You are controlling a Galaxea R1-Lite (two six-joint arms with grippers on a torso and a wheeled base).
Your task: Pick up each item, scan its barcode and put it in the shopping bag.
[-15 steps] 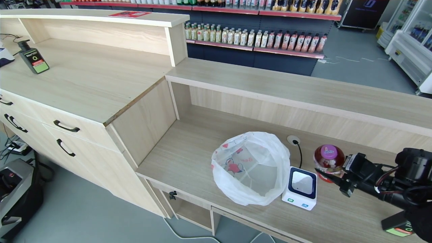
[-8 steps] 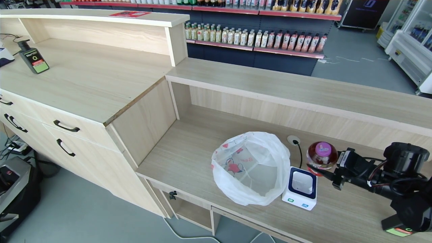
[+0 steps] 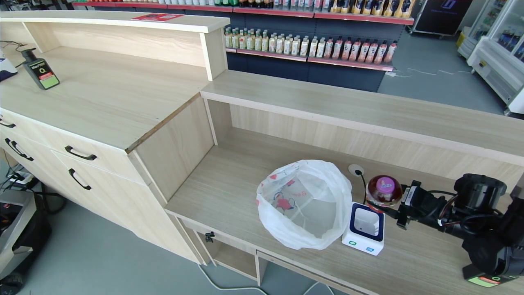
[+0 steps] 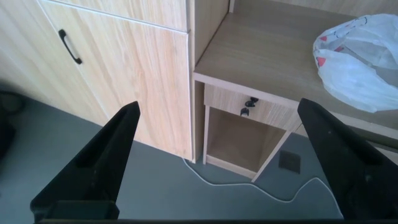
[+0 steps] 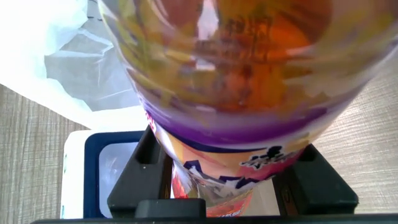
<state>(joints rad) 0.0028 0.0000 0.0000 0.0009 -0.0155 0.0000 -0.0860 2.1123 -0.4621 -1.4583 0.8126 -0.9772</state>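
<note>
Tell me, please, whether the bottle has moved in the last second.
Yes. The bottle, held by the right gripper, has shifted left, from beside the scanner to above its far edge, nearer the bag.

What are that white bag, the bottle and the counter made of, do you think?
The shopping bag looks like thin plastic film: crinkled, glossy, half see-through. The bottle seems clear glossy plastic with a printed label, though glass is possible. The counter is pale, matt wood-grain board, perhaps laminate.

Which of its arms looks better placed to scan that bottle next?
Right. The right gripper holds the bottle close by the scanner; the left gripper hangs open in front of the counter, away from both.
</note>
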